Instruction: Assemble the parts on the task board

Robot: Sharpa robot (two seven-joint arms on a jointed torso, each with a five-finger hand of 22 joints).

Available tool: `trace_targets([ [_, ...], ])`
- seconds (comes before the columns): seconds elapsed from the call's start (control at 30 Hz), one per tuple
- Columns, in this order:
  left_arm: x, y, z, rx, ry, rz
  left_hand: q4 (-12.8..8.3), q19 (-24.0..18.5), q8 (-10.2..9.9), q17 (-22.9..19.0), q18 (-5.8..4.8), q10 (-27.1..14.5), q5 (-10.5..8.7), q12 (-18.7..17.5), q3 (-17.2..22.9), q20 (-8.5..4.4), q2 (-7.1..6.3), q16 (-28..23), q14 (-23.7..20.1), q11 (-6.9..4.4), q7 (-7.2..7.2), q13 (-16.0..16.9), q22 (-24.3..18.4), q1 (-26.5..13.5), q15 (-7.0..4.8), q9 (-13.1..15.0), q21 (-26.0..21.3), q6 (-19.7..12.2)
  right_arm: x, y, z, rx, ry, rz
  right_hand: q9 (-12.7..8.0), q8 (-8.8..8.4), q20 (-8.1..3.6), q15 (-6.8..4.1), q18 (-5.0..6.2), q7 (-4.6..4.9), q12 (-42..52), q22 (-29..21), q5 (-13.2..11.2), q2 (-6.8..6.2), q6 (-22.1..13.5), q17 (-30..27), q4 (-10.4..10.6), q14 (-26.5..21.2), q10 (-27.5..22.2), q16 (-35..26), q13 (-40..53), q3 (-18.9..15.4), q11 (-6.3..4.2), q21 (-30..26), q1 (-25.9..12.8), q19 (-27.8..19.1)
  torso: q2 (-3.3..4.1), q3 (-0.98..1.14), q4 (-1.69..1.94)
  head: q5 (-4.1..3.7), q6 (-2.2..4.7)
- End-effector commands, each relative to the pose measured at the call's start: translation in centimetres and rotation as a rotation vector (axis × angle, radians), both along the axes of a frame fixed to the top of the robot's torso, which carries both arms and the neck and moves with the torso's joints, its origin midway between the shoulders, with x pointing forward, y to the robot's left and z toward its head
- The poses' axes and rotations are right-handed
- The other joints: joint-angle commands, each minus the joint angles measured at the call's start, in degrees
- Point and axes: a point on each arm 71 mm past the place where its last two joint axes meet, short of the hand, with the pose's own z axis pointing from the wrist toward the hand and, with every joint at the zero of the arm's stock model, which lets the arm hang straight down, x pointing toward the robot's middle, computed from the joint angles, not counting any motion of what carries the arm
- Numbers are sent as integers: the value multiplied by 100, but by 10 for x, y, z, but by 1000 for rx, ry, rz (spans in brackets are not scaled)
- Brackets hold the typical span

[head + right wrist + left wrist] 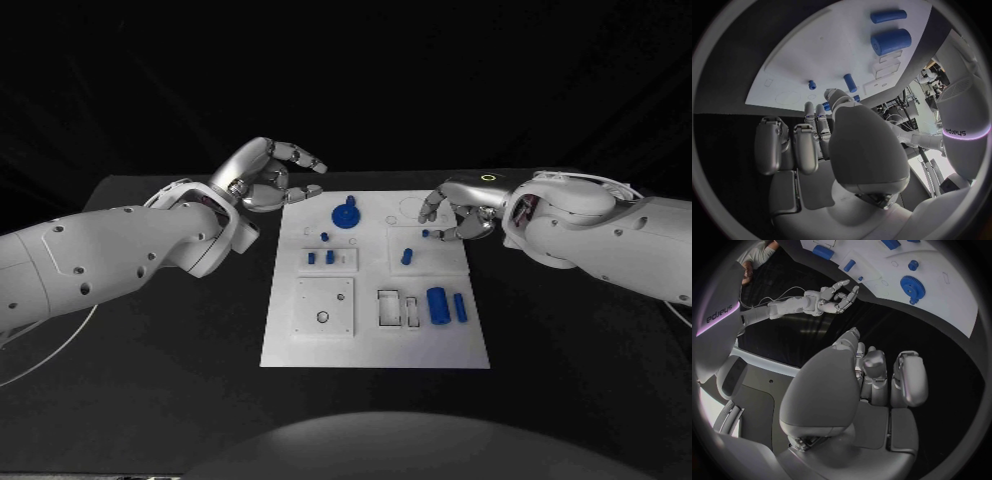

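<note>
On the black table (159, 330) the white task board (375, 345) is laid in the middle, and both hands are kept at its far end. The left hand (271, 178) is raised just beside the far left corner of the board, its fingers curled loosely and nothing seen between them, so it is judged to be empty and open. The right hand (459, 212) is lowered over the far right part of the board, with its fingertips (428, 213) pointed down near a small blue peg (430, 233); whether the peg is touched cannot be told, but nothing is seen to be held. A blue gear (345, 214) is seated at the far middle of the board, a short blue cylinder (407, 256) lies near the centre, and two small blue pieces (320, 257) stand in a holder on the left side. Near the right edge a thick blue cylinder (437, 305) and a thin blue rod (459, 307) are laid side by side. The step in hand is judged to be a reach by the right hand toward the small peg, early in the assembly. For the next move, a fine pinch on that small part is called for, with the fingers closed gently so that it is not pushed away.
</note>
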Motion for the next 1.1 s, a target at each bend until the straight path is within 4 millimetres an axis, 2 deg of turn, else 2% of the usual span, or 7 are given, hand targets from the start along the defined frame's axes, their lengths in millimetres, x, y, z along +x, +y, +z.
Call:
trace_targets([
  [0.03,-1,-3,-2,12,6,-23,0,58,-36,-2,-9,-9,61,42,-39,-7,6,42,35,-25,-3,-9,1109,-45,-9,-9,17,-57,-2,0,-4,-36,2,-8,33,-37,-17,-38,-48,18,31,1050,143,-17,13,-32,-31,4,21,12,-13,77,-20,-53,28,-32,-2,-1,-11,13,1],
  [0.17,-1,-1,-4,15,14,-22,0,56,-35,-14,-9,-12,131,58,-38,-7,36,38,26,-19,2,-17,1108,-35,-7,-19,16,-60,-2,0,-6,-46,-2,-40,45,-51,-14,-31,-29,11,28,1024,136,-21,1,-99,-48,-24,12,-17,-21,104,-4,-129,30,-81,2,9,-21,18,1],
  [0.27,-2,1,-5,17,20,-17,-2,52,-35,-21,-7,-16,159,64,-32,-7,51,36,21,-16,4,-21,1106,-26,-5,-24,7,-64,-2,0,-9,-60,-8,-68,55,-94,-4,-17,-8,-11,25,994,106,-23,-48,-179,-86,-61,-10,-53,-31,154,12,-216,44,-139,3,15,-12,39,1],
  [0.4,-2,2,-6,19,25,-12,-5,48,-36,-34,-5,-21,183,69,-24,-6,67,30,14,-13,6,-26,1104,-10,-3,-29,0,-68,-3,-1,-13,-62,-17,-85,65,-122,6,-2,-4,-18,44,987,96,1,-70,-192,-119,-69,8,-57,-32,209,29,-238,61,-153,-5,1,-9,57,1],
  [0.8,-2,0,-7,25,39,-12,-10,33,-29,-64,-2,-39,365,96,56,6,122,23,-17,14,32,-48,1098,154,14,-56,-18,-72,-3,5,-17,-46,-58,-90,86,-193,21,9,1,-33,121,982,150,26,-121,-221,-202,-73,94,-62,-20,336,24,-253,78,-160,-8,-1,-19,52,1],
  [0.93,-2,0,-8,27,45,-13,-4,79,-26,282,-24,-29,482,112,85,11,137,274,109,31,49,-54,1128,176,20,-68,94,-70,-2,7,-20,-54,-67,-90,88,-226,25,12,14,-28,121,965,141,22,-148,-287,-235,-100,75,-90,-26,378,30,-301,84,-192,-7,4,-16,69,1],
  [1.1,-3,-1,-8,27,48,-16,-4,66,-24,265,-17,-27,517,116,99,14,150,271,106,36,53,-56,1120,183,23,-72,64,-67,0,9,-24,-63,-62,-88,96,-251,30,17,17,-15,133,960,96,39,-161,-315,-272,-112,73,-103,-27,428,32,-316,91,-202,-12,-5,-10,62,1],
])
